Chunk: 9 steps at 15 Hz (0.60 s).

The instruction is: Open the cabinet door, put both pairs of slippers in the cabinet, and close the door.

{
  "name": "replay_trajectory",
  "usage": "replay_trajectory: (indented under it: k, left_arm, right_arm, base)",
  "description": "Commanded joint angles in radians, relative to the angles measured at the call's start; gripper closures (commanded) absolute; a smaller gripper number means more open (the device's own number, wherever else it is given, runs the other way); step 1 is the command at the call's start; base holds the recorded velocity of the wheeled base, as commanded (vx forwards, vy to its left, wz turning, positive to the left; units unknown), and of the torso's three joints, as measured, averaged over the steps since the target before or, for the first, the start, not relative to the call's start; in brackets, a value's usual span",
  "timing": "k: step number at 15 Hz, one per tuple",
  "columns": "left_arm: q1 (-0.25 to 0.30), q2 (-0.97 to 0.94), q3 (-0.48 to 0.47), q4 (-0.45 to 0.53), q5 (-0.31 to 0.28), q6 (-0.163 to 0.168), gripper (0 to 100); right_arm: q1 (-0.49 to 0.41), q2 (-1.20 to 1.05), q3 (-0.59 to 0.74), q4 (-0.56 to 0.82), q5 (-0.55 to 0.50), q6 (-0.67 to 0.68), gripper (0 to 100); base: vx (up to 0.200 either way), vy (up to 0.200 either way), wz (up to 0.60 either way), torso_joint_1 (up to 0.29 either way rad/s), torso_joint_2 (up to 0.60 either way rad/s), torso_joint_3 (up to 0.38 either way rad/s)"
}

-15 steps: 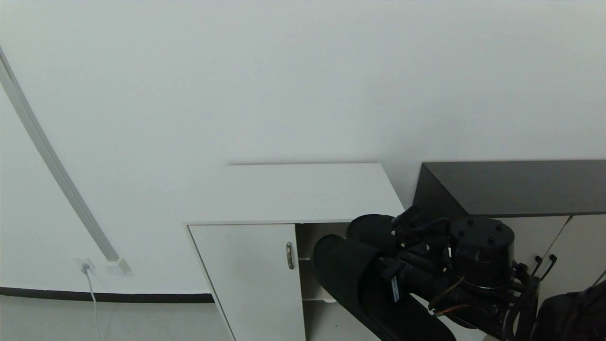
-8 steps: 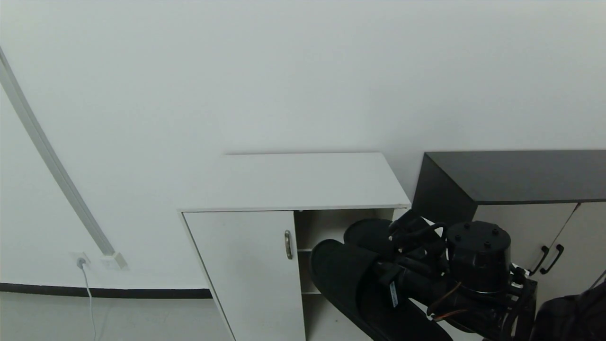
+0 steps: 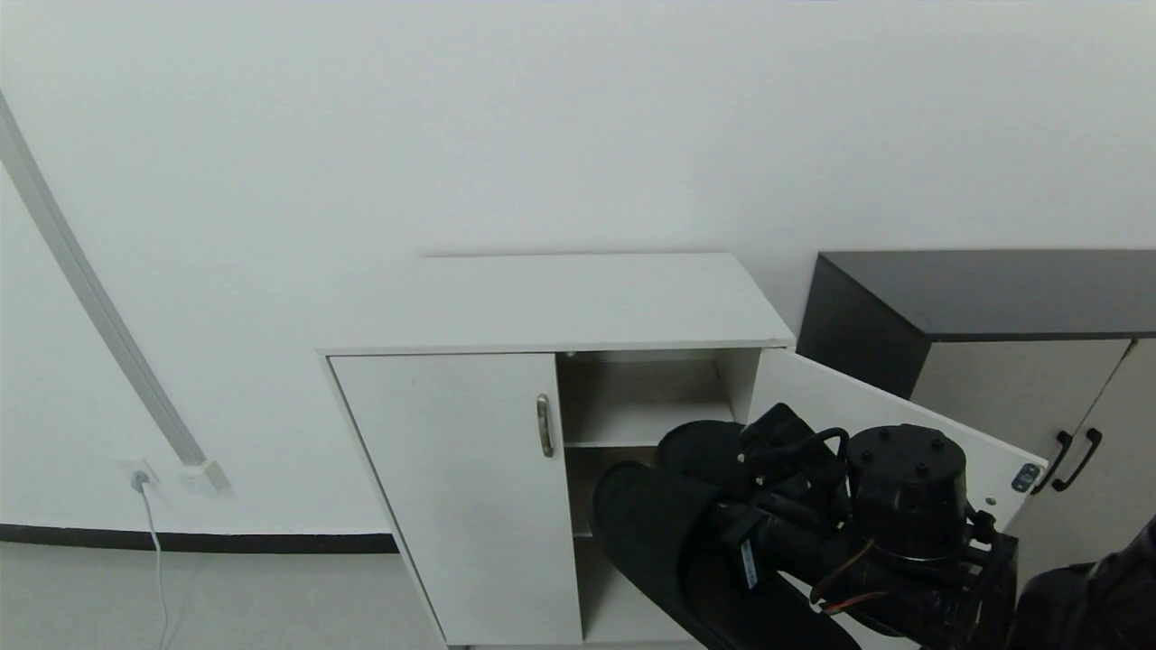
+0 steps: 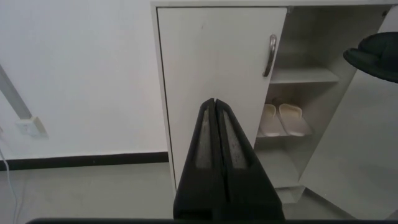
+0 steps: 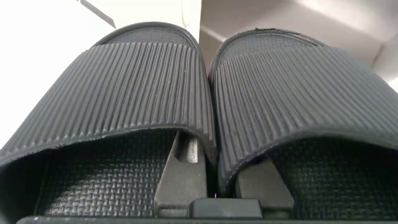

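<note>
Between the earlier frames and now the whole head view has shifted: the white cabinet [image 3: 587,298] sits higher in the picture, and more of its inside and its open right door [image 3: 867,406] shows. That is the camera moving, not the furniture. Against that shift, the black slippers [image 3: 668,533] keep almost the same place in the frame.

The pair hangs in the air in front of the open right half of the cabinet, toes toward the shelves and not yet inside. The right fingers [image 5: 180,177] are clamped on it, one finger under each ribbed strap, pinching the two inner edges together. The left fingers [image 4: 205,143] are pressed together with nothing between them, held off the closed left door [image 4: 217,68]. A pale pair of slippers [image 4: 285,119] lies side by side on a shelf inside.

The black pair looks like moulded foam or rubber — probably light, soft and bendy, not fragile. The textured footbed and ribbed strap should resist slipping. The present hold under the straps seems the best one, since it keeps both slippers together. The long heel ends stick out unsupported and may sag or catch on a shelf edge.

A dark-topped cabinet [image 3: 984,289] stands just beside the white one.
</note>
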<state>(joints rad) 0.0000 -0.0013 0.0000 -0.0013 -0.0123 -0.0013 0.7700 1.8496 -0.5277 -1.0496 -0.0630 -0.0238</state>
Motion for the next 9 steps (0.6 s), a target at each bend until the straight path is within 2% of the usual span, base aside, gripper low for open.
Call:
replay_trajectory:
  k: [1, 9]
  left_arm:
    - [0.000, 0.001, 0.000, 0.000, 0.000, 0.000, 100]
    - [-0.002, 0.001, 0.000, 0.000, 0.000, 0.000, 100]
  right_arm:
    - [0.000, 0.002, 0.000, -0.001, 0.000, -0.001, 100]
    - [0.000, 0.005, 0.000, 0.000, 0.000, -0.001, 100]
  base:
    - [0.000, 0.000, 0.00, -0.193, 0.52, 0.320]
    - [0.000, 0.000, 0.00, -0.172, 0.50, 0.322]
